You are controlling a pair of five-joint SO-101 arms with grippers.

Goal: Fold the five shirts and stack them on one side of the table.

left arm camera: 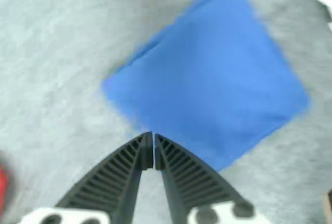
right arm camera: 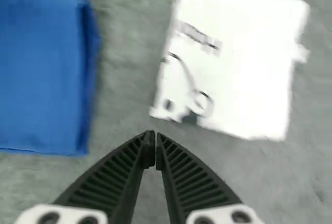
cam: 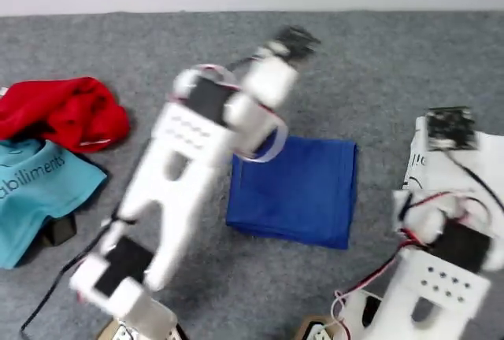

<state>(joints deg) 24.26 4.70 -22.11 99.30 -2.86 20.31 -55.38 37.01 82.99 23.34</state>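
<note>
A blue shirt (cam: 295,190), folded into a neat rectangle, lies on the grey carpeted table (cam: 370,64) at the middle. A folded white shirt (cam: 480,163) with dark print lies at the right edge. At the left, a red shirt (cam: 67,112) sits crumpled beside a teal shirt (cam: 39,190) that is spread loosely. My left gripper (left arm camera: 154,140) is shut with nothing in it and hangs by an edge of the blue shirt (left arm camera: 207,79). My right gripper (right arm camera: 154,137) is shut and empty, over bare carpet between the blue shirt (right arm camera: 41,68) and the white shirt (right arm camera: 233,58).
The left arm (cam: 189,167) stretches from the front left across the blue shirt's left side. The right arm (cam: 433,269) stands at the front right, partly over the white shirt. Open carpet lies along the back and in front of the blue shirt.
</note>
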